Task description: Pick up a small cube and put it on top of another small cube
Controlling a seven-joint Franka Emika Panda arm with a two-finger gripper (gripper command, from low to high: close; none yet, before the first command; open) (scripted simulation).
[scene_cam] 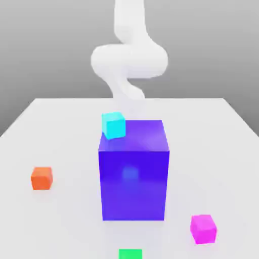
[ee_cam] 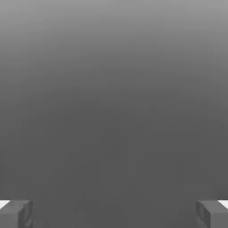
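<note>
The robot's claw [ee_cam: 114,213] hangs wide open and empty above the surface [scene_cam: 60,131]. The small magenta cube [scene_cam: 203,228] sits near-right, beside the big blue cube [scene_cam: 133,174], which could obstruct a careless descent.

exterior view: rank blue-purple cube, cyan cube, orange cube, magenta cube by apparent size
1. Big blue-purple cube, largest by far.
2. Small cyan cube, small bright magenta-pink cube and small orange cube: they look alike, and differing nearness to the camera makes ranking them unsure.
</note>
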